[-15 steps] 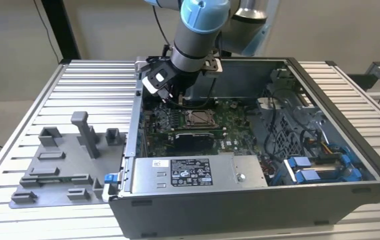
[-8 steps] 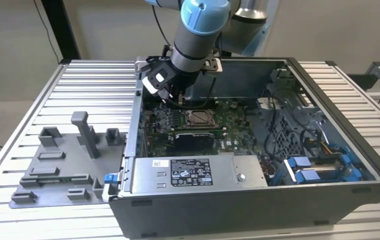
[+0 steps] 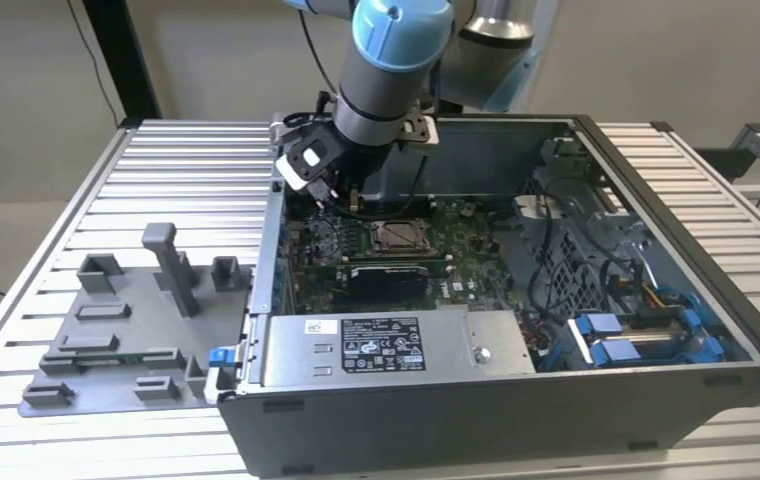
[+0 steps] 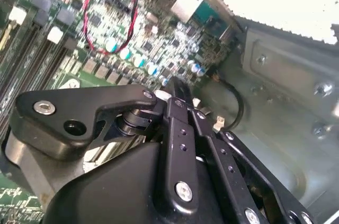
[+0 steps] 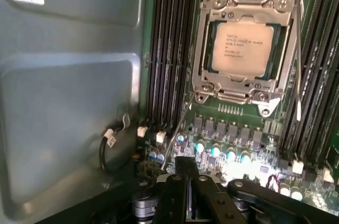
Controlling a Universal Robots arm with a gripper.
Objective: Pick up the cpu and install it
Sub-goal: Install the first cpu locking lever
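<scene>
Sitting at the exterior view's left, a grey plastic fixture with upright blocks (image 3: 120, 330) rests on the ribbed aluminium table (image 3: 180, 170). Toward the centre is an open dark grey metal computer case (image 3: 514, 400) with its green motherboard (image 3: 474, 235) exposed. A blue-and-silver robot arm (image 3: 387, 70) reaches down from the upper centre into the case's upper left corner. The black two-finger gripper (image 5: 187, 163) hangs low over the board near the case wall, fingers pressed together, nothing between them. Black memory slots (image 5: 167, 49) run between the case wall and the socket. The cpu, a flat square chip with a pale silver metal top (image 5: 242, 49), lies seated inside the silver metal socket frame (image 5: 249, 8) mid-board. It is apart from the gripper, with a row of small round capacitors (image 5: 214, 150) between them. A thin wire lever (image 5: 298, 65) runs beside the frame. At the exterior view's right, blue drive brackets (image 3: 634, 335) sit in the case's lower right
</scene>
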